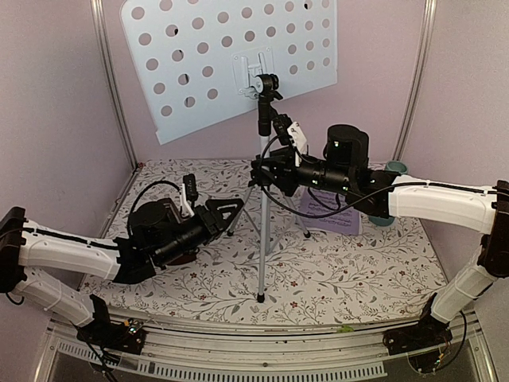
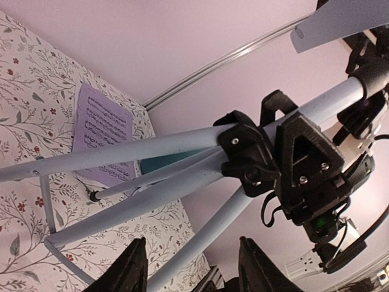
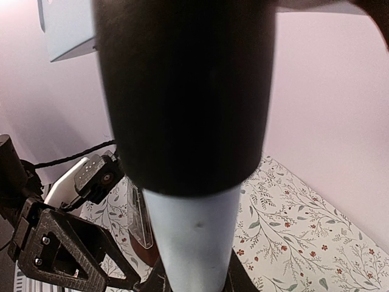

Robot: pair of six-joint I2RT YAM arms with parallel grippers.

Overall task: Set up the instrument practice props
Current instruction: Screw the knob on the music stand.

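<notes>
Your right gripper (image 1: 262, 173) is clamping its fingers on the silver centre pole (image 1: 262, 239) of the pale-blue perforated metal music stand (image 1: 238, 56), which is standing upright on its tripod in the middle of the floral-patterned table (image 1: 358, 274). Your left gripper (image 1: 232, 213) is hovering with its fingers spread apart, one silver tripod leg (image 2: 200, 240) passing between them unpinched, while the white-lilac sheet-music page (image 1: 330, 213) is lying flat on the table behind your right arm
</notes>
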